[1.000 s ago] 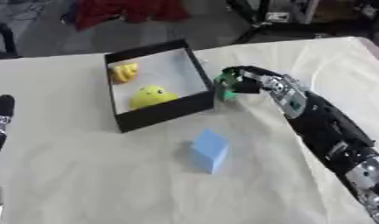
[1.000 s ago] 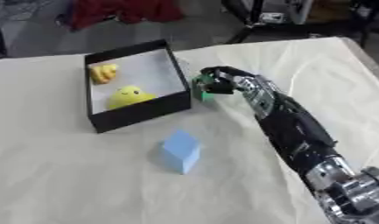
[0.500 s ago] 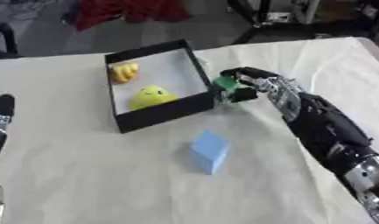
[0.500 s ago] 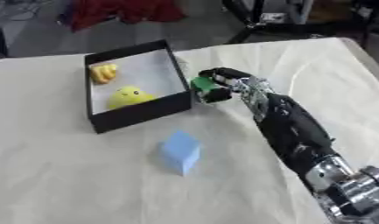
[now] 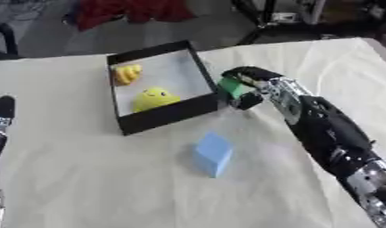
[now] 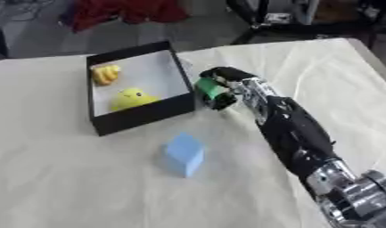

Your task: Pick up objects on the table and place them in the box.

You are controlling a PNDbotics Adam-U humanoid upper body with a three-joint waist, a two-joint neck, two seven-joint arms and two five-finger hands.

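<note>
My right hand sat just outside the near right corner of the black box, its fingers curled round a small green object that I could not identify beyond its colour and blocky shape. The green piece was pinched between thumb and fingers, close against the outside of the box wall but not yet over the rim, as far as I could judge. Inside the box lay two yellow things: a rounded yellow toy toward the near wall and a smaller yellow-orange item toward the far left corner, so I took those two as already delivered. In front of the box, well apart from its near wall, a light blue cube stood on the cream tablecloth, untouched. By my reckoning the job was a little past halfway: two items in, the green one in hand and needing to be lifted over the wall and let go, and the blue cube left to fetch. My left hand showed only as a dark sliver far to the left of the box, and I could not tell how its fingers stood. I could read no brand, label or writing on anything.
</note>
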